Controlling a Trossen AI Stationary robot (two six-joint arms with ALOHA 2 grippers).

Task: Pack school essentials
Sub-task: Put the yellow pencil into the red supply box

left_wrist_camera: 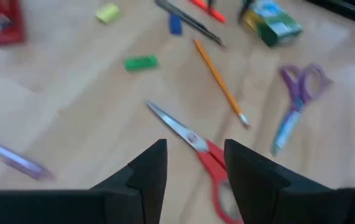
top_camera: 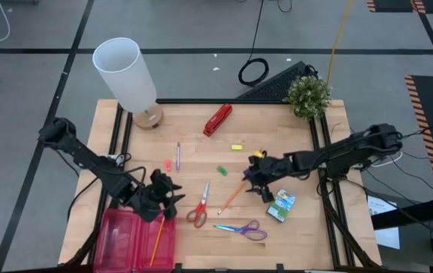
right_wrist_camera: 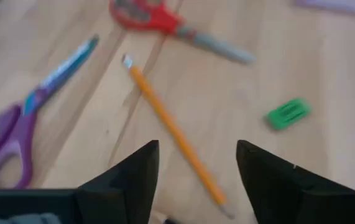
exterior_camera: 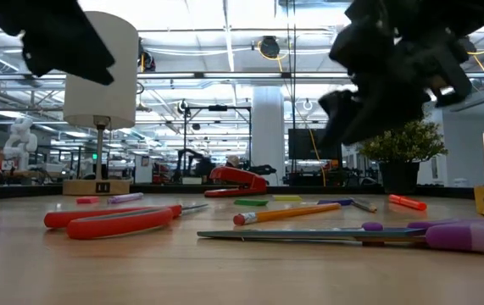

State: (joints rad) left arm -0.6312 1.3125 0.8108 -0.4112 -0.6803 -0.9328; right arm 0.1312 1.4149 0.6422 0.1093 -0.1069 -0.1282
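You have one orange pencil (top_camera: 156, 240) in the pink bin (top_camera: 117, 241) at near left; both scissors, a second pencil (top_camera: 232, 199), erasers and crayon box (top_camera: 281, 205) remain out, with left gripper (top_camera: 163, 199) and right gripper (top_camera: 255, 180) both spread and empty.

Wooden table (top_camera: 292, 235) carries scissors (top_camera: 199, 208), pencil (top_camera: 232, 199), stapler (top_camera: 218, 119) (red), lamp (top_camera: 129, 80).

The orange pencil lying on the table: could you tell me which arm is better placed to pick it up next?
Probably the right: its open right gripper hovers beside the orange pencil, which lies between its fingers in its wrist view.
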